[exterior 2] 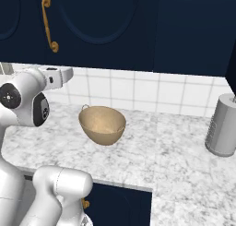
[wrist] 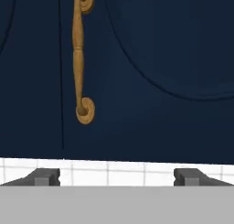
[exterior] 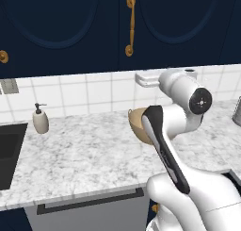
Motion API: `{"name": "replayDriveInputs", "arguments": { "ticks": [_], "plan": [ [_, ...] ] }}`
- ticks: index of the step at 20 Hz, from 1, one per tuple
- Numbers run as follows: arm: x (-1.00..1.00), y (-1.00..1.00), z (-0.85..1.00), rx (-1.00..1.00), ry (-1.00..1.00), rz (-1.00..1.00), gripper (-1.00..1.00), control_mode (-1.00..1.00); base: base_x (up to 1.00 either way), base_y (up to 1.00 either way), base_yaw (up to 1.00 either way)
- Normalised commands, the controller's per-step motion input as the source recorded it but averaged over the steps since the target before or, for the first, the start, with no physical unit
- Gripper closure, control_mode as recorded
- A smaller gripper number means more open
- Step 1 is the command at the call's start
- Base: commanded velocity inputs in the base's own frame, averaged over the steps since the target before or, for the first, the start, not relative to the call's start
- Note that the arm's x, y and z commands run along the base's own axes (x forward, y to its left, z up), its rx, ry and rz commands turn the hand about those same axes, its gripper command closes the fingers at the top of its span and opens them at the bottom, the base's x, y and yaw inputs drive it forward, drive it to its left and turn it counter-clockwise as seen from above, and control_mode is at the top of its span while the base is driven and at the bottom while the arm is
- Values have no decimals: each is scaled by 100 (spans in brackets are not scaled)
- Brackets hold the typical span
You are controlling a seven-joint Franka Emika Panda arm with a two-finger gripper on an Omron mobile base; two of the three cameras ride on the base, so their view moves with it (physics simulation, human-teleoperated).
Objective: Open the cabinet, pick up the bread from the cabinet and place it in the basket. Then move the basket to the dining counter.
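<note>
The cabinet's arched navy door (exterior: 174,27) (exterior 2: 101,22) (wrist: 160,58) is shut, with its long brass bar handle (exterior: 130,25) (exterior 2: 48,22) (wrist: 79,58) along its left edge. My gripper (wrist: 116,177) is open and empty, level with the tiled wall just under the cabinet, below and to the right of the handle's lower end. The white hand (exterior: 148,79) (exterior 2: 57,77) hovers over the worktop. The tan basket (exterior 2: 102,123) (exterior: 137,124) stands empty on the worktop below the hand, partly behind my arm in the left base view. The bread and the dining counter are out of view.
A marble worktop (exterior: 84,150) runs under the cabinets, with a black sink (exterior: 9,150) at its left and a soap dispenser (exterior: 40,119) beside it. A grey canister (exterior 2: 223,126) stands at the right. Another navy door carries a round brass knob (exterior: 3,56).
</note>
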Motion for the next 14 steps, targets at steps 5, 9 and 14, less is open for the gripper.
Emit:
{"name": "replayDriveInputs", "arguments": {
  "ticks": [5,9,14],
  "plan": [
    [5,23,46,11,-32,-1,-100,-100,0,0,0],
    [48,21,28,8,-8,0,-100,-100,0,0,0],
    [53,29,35,2,-6,0,-100,-100,0,0,0]
  ]
}}
